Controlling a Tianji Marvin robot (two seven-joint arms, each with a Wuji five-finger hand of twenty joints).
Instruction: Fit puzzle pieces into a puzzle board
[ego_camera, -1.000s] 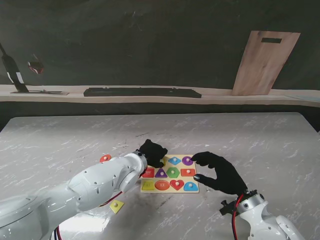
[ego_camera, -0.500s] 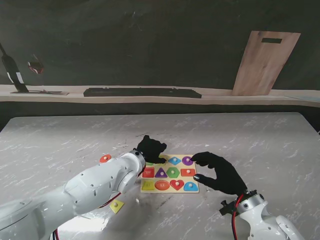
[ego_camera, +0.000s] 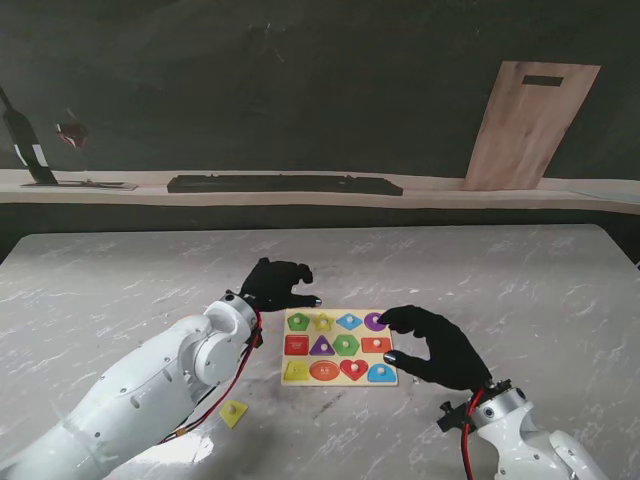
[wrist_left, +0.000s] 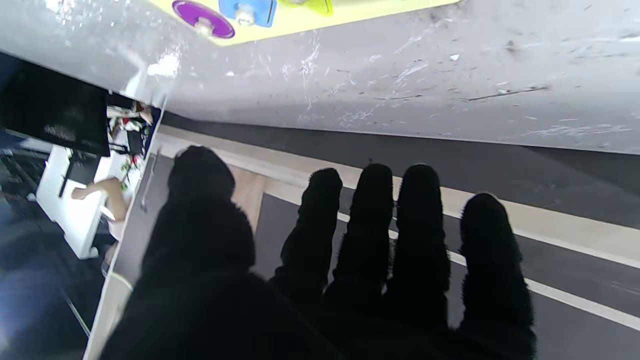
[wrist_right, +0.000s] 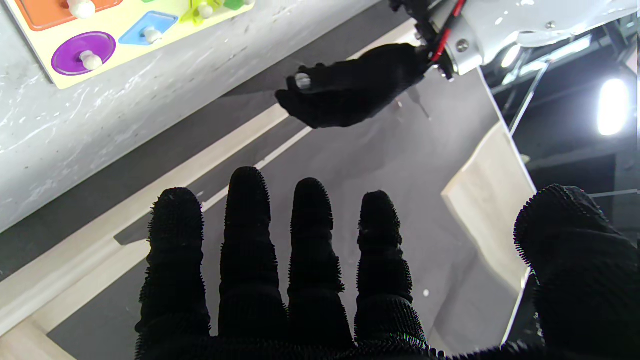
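Note:
The yellow puzzle board (ego_camera: 340, 382) lies in the middle of the table with coloured knobbed pieces in most of the slots I can see. A green piece (ego_camera: 298, 321) sits in its far left corner slot. My left hand (ego_camera: 278, 285) hovers just beyond that corner, off the board, open and holding nothing. My right hand (ego_camera: 430, 345) hangs over the board's right edge, thumb and fingers curved apart, with nothing in it. A loose yellow piece (ego_camera: 233, 411) lies on the table near my left forearm. The right wrist view shows the purple circle (wrist_right: 82, 52), the blue diamond (wrist_right: 147, 27) and my left hand (wrist_right: 350, 85).
A wooden cutting board (ego_camera: 530, 125) leans against the back wall at the right. A long black bar (ego_camera: 285, 184) lies on the shelf behind the table. A wine glass (ego_camera: 70, 133) stands at the far left of that shelf.
My left hand has lifted off the board's far left corner and drawn back to the left and farther from me, uncovering the green piece. The right hand has stayed put.

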